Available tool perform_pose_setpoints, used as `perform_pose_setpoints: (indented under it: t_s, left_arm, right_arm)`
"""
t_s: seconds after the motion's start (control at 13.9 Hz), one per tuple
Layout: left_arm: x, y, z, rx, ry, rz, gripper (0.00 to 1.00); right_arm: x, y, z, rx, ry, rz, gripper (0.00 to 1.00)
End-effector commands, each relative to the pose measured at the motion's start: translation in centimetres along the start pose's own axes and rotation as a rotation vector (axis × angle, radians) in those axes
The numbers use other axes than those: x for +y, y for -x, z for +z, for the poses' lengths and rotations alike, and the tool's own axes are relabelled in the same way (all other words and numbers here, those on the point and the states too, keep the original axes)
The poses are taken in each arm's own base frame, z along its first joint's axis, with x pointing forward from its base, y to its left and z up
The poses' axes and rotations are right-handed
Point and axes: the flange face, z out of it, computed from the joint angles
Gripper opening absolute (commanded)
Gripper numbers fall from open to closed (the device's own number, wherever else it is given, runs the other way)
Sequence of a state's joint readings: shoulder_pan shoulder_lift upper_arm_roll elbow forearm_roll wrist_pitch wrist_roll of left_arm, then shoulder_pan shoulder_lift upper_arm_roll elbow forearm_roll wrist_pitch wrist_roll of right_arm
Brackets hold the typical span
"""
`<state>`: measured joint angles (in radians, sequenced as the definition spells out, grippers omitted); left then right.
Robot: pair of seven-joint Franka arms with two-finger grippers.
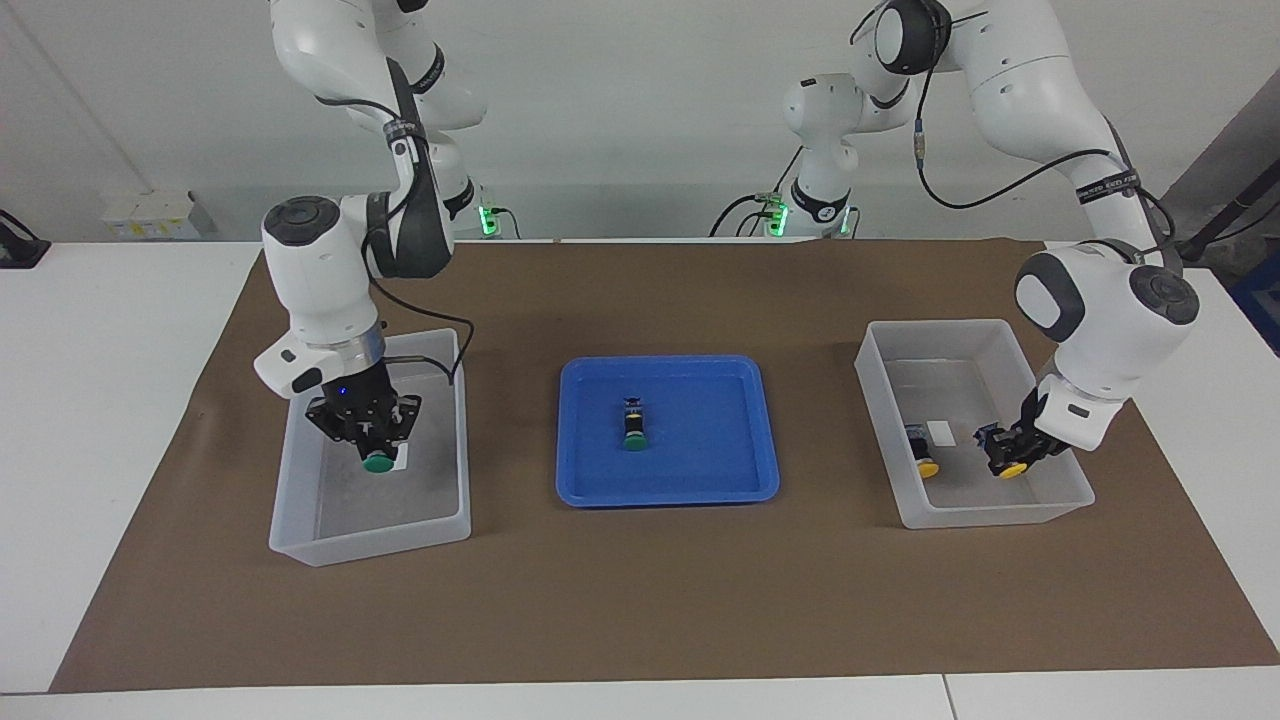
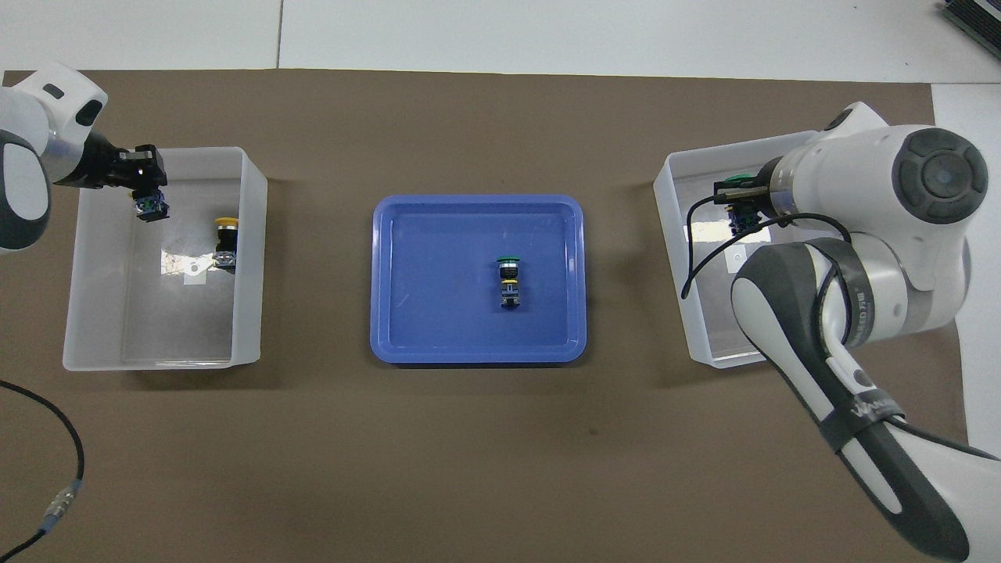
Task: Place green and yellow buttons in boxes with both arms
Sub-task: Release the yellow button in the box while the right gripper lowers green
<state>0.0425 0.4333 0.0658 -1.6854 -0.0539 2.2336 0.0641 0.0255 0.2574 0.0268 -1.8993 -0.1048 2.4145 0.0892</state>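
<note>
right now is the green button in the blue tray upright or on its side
On its side: the green button lies flat on the blue tray floor, cap pointing away from the robots.

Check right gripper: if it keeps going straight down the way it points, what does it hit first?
Probably the floor of the box under it. The right gripper points down inside that box, shut on a green button, so the cap would touch first. Remaining height is unclear.

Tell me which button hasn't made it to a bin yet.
The green button lying alone in the blue tray. The others are in the bins: one yellow on a bin floor, one in each gripper's jaws.
</note>
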Motion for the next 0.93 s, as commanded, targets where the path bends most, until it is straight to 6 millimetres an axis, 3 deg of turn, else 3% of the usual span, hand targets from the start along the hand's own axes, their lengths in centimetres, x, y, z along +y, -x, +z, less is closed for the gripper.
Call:
perform_pose_setpoints:
  t_s: [0.0,0.07,0.22,0.36,0.5,0.58,0.65,0.72,0.79,0.86]
  left_arm:
    - [-0.4,2.0,1.0,0.019,-0.014,0.025,0.0]
    - [-0.1,2.1,1.2,0.02,-0.014,0.027,0.0]
    - [0.2,2.1,1.3,0.017,-0.013,0.032,0.18]
    - [0.3,1.9,1.1,0.016,-0.014,0.036,0.23]
    - [0.9,1.5,0.6,0.022,-0.027,0.057,0.44]
    - [0.9,1.1,0.1,0.027,-0.032,0.061,0.49]
    - [0.9,0.6,-0.7,0.027,-0.034,0.065,0.6]
    - [0.9,0.0,-1.7,0.013,-0.037,0.068,0.67]
    - [1.1,-0.4,-2.6,-0.015,-0.047,0.078,0.67]
    - [2.0,-0.8,-3.6,-0.037,-0.046,0.088,0.67]
  right_arm:
    - [0.9,0.0,3.8,0.023,-0.011,-0.017,0.0]
    - [0.9,0.1,4.9,0.019,-0.012,-0.016,0.0]
    - [0.8,0.4,6.9,0.012,-0.016,-0.017,0.0]
    - [0.7,0.7,8.3,0.006,-0.018,-0.018,0.0]
    - [0.5,0.9,9.0,-0.003,-0.02,-0.022,0.0]
    - [0.5,1.1,9.6,-0.01,-0.021,-0.025,0.02]
    - [0.5,1.0,9.5,-0.007,-0.02,-0.034,0.18]
    - [0.4,0.8,9.3,-0.001,-0.02,-0.038,0.48]
    - [0.0,0.4,8.3,0.01,-0.022,-0.042,0.71]
    - [-0.6,-0.1,6.5,0.032,-0.025,-0.045,0.77]
